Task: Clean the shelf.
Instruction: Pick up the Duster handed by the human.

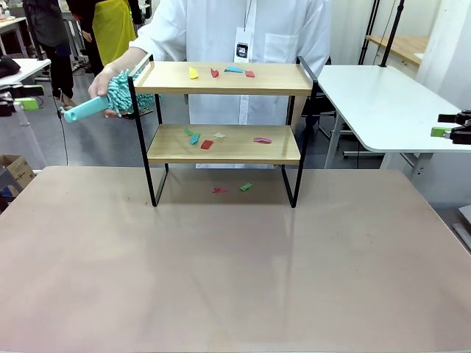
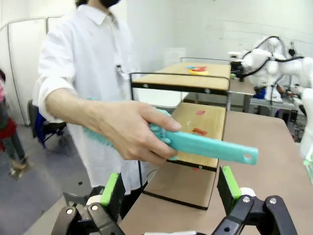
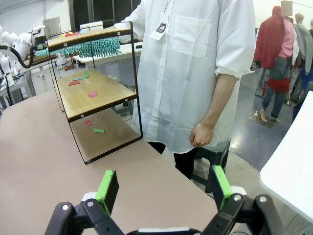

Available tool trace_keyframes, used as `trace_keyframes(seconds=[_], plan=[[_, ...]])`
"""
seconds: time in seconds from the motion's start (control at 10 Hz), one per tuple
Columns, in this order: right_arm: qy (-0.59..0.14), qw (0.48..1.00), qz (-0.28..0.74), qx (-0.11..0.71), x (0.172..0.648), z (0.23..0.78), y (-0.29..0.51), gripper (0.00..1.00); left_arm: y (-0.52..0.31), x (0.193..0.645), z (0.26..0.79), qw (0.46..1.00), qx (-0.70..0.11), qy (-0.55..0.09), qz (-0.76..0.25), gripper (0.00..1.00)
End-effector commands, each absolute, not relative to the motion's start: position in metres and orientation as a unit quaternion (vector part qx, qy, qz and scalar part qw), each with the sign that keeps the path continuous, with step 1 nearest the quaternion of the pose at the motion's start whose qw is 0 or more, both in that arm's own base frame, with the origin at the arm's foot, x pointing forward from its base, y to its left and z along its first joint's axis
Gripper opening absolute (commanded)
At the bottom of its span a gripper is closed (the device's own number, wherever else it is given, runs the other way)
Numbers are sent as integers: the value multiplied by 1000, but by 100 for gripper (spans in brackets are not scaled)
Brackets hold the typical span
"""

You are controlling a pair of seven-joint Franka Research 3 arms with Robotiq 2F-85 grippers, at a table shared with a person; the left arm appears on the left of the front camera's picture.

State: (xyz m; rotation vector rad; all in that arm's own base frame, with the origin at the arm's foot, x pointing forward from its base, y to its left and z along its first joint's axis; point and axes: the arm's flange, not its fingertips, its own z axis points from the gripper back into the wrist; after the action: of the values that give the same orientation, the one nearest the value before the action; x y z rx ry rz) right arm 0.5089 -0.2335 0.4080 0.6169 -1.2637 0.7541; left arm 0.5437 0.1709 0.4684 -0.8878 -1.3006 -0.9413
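The shelf [image 1: 280, 79] stands at the far middle of the beige table, with small coloured paper scraps [image 1: 214, 73] on its top board, more scraps [image 1: 207, 144] on the lower board, and two [image 1: 246, 187] on the table beneath. A person in a white coat holds a teal duster [image 1: 110, 99] at the shelf's upper left end. In the left wrist view the person's hand [image 2: 127, 132] grips the duster [image 2: 210, 146], handle end toward my open, empty left gripper [image 2: 170, 196], with the shelf [image 2: 215, 81] behind. My right gripper [image 3: 165, 188] is open and empty, away from the shelf [image 3: 105, 95]. The duster's fluffy head [image 3: 95, 47] lies at the top board.
The wide beige tabletop [image 1: 235, 272] stretches in front of the shelf. A white table [image 1: 383, 103] stands at the back right and a cardboard box [image 1: 15, 173] sits on the floor at the left. Other people stand in the background.
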Motion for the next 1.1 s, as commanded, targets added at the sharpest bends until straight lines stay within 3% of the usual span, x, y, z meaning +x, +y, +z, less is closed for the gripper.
trace_keyframes(seconds=[0.0, 0.2, 0.5, 1.0], plan=[[-564, 700, 339, 275, 509, 411, -232, 100, 155, 531, 524, 720, -316, -526, -324, 100], [-564, 700, 339, 275, 509, 411, -232, 100, 125, 507, 587, 791, -221, -486, -300, 100], [-564, 700, 339, 275, 509, 411, -232, 100, 65, 482, 635, 863, -131, -448, -195, 100], [-564, 700, 339, 275, 509, 411, -232, 100, -3, 450, 655, 891, -102, -403, -181, 100]])
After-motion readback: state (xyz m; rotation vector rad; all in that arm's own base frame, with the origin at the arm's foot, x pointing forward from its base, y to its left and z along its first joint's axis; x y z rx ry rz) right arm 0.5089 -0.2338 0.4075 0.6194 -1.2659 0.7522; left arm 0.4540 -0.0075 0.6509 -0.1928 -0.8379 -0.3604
